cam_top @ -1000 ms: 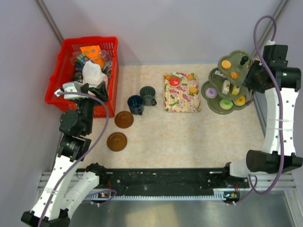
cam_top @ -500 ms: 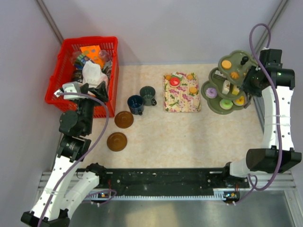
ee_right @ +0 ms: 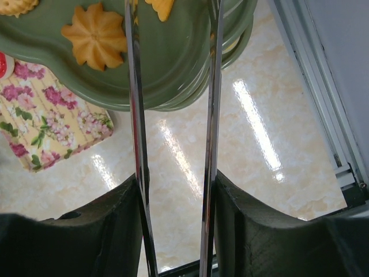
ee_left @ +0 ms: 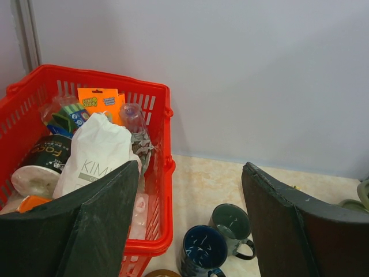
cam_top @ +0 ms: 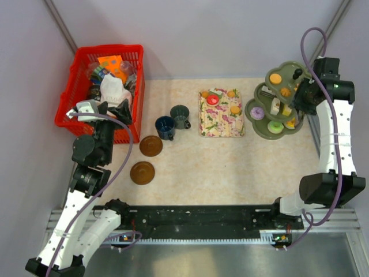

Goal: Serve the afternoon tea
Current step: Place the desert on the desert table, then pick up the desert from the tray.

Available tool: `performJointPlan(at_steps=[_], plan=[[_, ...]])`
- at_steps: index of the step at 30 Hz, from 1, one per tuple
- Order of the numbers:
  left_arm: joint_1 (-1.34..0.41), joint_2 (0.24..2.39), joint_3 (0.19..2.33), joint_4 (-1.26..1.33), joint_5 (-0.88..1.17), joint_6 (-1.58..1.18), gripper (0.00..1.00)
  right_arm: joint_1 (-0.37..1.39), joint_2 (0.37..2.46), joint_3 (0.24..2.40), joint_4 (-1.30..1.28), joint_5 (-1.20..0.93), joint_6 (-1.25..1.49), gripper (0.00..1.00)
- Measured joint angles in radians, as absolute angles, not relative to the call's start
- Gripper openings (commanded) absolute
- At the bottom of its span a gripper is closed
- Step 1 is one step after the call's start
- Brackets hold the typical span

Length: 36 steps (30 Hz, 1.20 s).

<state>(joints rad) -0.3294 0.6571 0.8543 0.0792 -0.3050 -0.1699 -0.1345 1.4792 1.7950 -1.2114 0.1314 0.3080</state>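
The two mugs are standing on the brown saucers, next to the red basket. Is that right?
Not quite. The top view shows the navy mug and the green mug standing on the table itself, not on the saucers. One brown saucer and the other saucer both have nothing on them. The mugs are next to the red basket.

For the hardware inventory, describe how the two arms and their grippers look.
The left arm and right arm are white shells joined by black joints, each trailed by a purple cable. The left gripper and right gripper have broad matt black fingers with a rough, grainy face. No lettering is legible.
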Motion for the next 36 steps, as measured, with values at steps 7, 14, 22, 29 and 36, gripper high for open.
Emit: performJointPlan(at_steps=[7,14,22,29,36], plan=[[-0.329,0.657,0.854,0.079,-0.305,-0.166,0.77,-0.134,1.486,1.796,-1.203,0.151,0.308,0.46],[-0.329,0.657,0.854,0.08,-0.308,-0.162,0.77,-0.134,1.488,1.83,-1.199,0.175,0.315,0.46],[-0.329,0.657,0.854,0.08,-0.309,-0.158,0.77,-0.134,1.426,1.834,-1.197,0.263,0.333,0.45],[-0.329,0.659,0.854,0.08,-0.31,-0.154,0.77,-0.135,1.324,1.835,-1.196,0.293,0.342,0.44],[-0.329,0.673,0.854,0.081,-0.323,-0.151,0.77,-0.024,1.274,1.835,-1.194,0.326,0.334,0.42]])
